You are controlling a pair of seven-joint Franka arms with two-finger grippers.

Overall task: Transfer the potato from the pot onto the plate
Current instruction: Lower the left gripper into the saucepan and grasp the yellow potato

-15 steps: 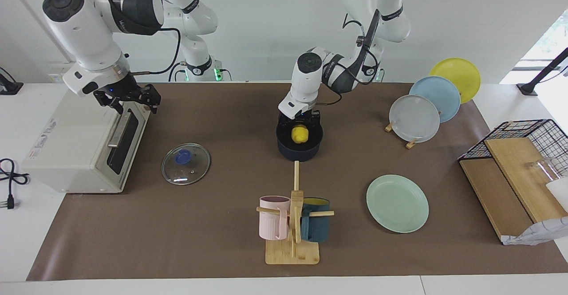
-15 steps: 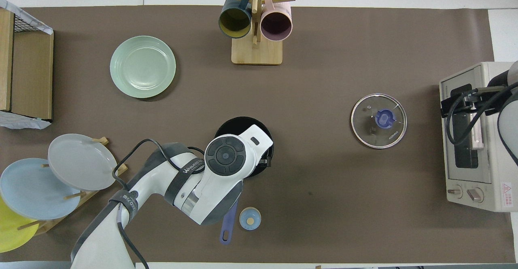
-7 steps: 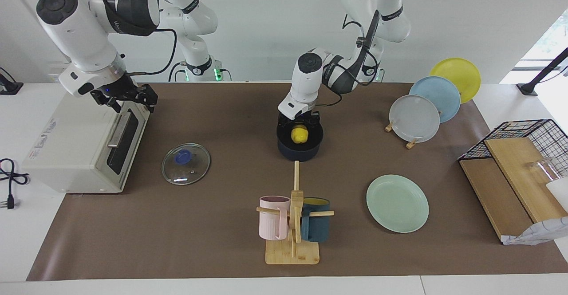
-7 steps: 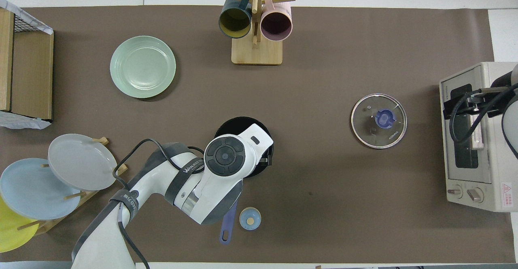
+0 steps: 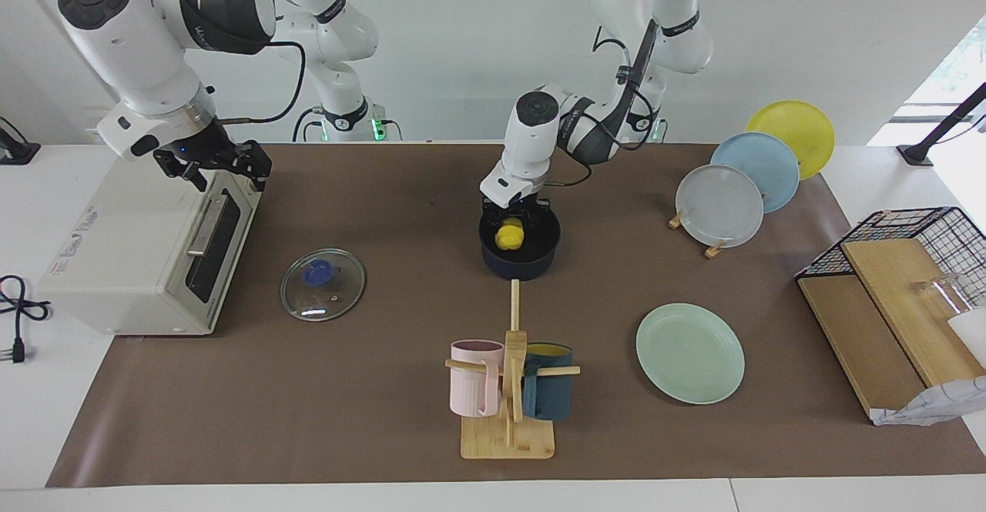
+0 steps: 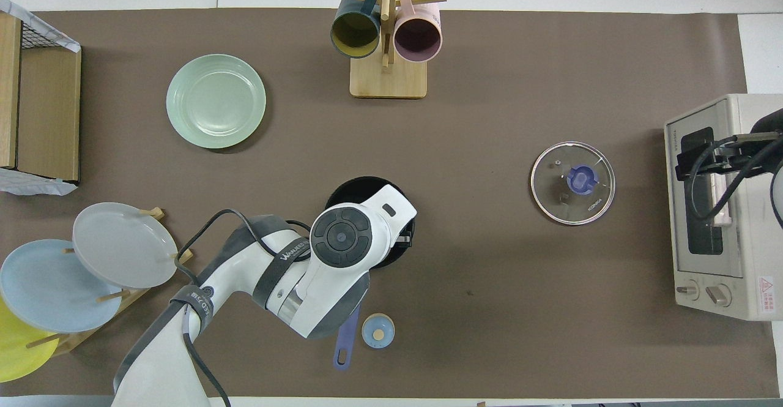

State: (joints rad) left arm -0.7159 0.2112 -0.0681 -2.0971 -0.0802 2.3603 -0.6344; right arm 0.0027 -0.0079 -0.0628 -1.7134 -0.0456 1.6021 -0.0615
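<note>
Beginning at the right arm's end of the tabletop point(image 5: 231, 419): hovering over the toaster oven point(image 5: 115, 250) with the right jaws spread wide and empty. Drifted slightly upward within the last second, otherwise just waiting. No part in the transfer so far, by the look of it.

Moving along past the glass lid point(image 5: 322, 284), lying flat and unmoved, well apart from everything else.

Then reaching the middle, where the real change sits. Down inside the pot point(image 5: 518, 267) with the left jaws, spread a second ago and now pressed in on the potato point(image 5: 509, 235), pinching it from both sides. Nudged the potato a touch toward the right arm's end in closing. Not lifted yet: potato low between the pot walls, below the rim. From overhead, hidden altogether under the left wrist, with only the pot's rim and its blue handle point(image 6: 344, 339) showing.

Meaning for the task: grasp apparently made, so pick-up phase likely finished and lift next. Calls for a straight rise clear of the rim before any sideways travel, to avoid dragging the pot along or knocking the glossy potato loose.

Continuing past the mug rack point(image 5: 508, 389), farther from the robots than the pot and untouched.

Ending at the plate point(image 5: 689, 353), bare and waiting toward the left arm's end, farther from the robots than the pot and well apart from it. Whole carry and release still to do.
</note>
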